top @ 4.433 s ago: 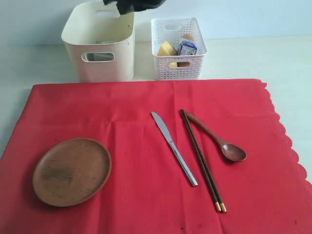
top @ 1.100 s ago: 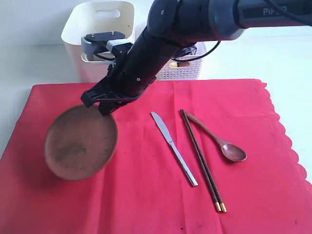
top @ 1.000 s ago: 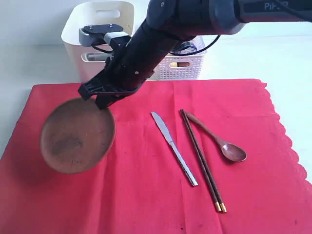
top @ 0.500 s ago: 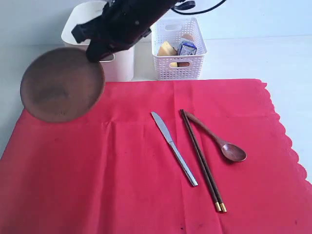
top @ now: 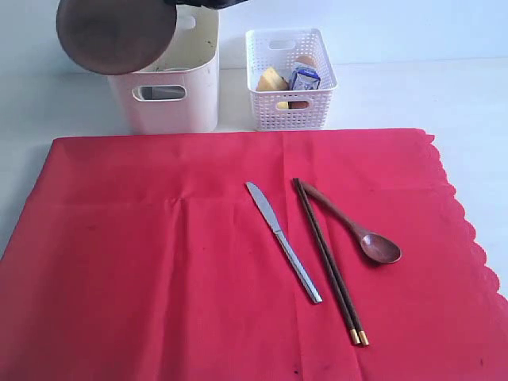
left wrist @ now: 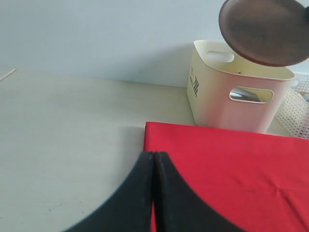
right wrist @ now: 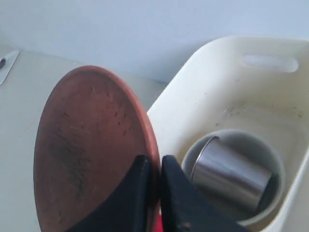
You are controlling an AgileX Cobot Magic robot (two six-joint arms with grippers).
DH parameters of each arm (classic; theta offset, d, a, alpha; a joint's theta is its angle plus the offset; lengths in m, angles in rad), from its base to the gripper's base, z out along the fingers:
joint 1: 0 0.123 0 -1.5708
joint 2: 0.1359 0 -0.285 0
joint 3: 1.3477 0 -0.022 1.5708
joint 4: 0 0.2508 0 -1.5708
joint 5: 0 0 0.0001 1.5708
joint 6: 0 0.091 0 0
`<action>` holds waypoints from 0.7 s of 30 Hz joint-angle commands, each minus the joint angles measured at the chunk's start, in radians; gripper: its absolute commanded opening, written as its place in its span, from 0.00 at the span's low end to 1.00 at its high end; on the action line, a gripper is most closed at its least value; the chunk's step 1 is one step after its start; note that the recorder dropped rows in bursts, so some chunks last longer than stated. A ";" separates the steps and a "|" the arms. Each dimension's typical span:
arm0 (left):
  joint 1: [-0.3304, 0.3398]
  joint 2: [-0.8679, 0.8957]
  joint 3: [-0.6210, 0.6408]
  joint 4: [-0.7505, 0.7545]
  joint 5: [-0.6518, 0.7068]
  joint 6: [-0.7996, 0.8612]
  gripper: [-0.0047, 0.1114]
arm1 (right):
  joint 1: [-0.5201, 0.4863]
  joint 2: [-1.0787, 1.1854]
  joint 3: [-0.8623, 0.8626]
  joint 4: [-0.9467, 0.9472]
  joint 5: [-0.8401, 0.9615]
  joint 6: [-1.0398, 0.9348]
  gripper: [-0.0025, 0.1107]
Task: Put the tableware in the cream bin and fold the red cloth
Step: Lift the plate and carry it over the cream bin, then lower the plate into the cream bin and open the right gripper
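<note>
**Wooden plate held over the cream bin**

My right gripper (right wrist: 155, 195) pinches the rim of the round wooden plate (top: 117, 33), one black finger (right wrist: 136, 193) on each face. The plate hangs steeply tilted above one corner of the cream bin (top: 171, 95). From the right wrist camera I can see into the bin: the steel cup (right wrist: 231, 174) lies on its side inside the pale bowl (right wrist: 278, 162) on the bin's floor.

My left gripper (left wrist: 153, 162) is pressed together with nothing in it, held well above the table and pointing nearly level.

The cloth lies flat and unfolded across the table (top: 413, 91). The bin stands on the bare table just beyond the cloth's straight edge, with the white lattice basket (top: 290, 79) beside it. The knife (top: 283, 241), chopsticks (top: 329, 260) and wooden spoon (top: 357, 230) lie near the middle of the cloth, on the side towards its scalloped edge. The spoon's handle touches the chopsticks at their plain ends.
</note>
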 commanded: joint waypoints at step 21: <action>0.001 -0.007 0.001 0.002 -0.006 0.006 0.05 | -0.039 0.250 -0.151 0.165 -0.289 0.045 0.02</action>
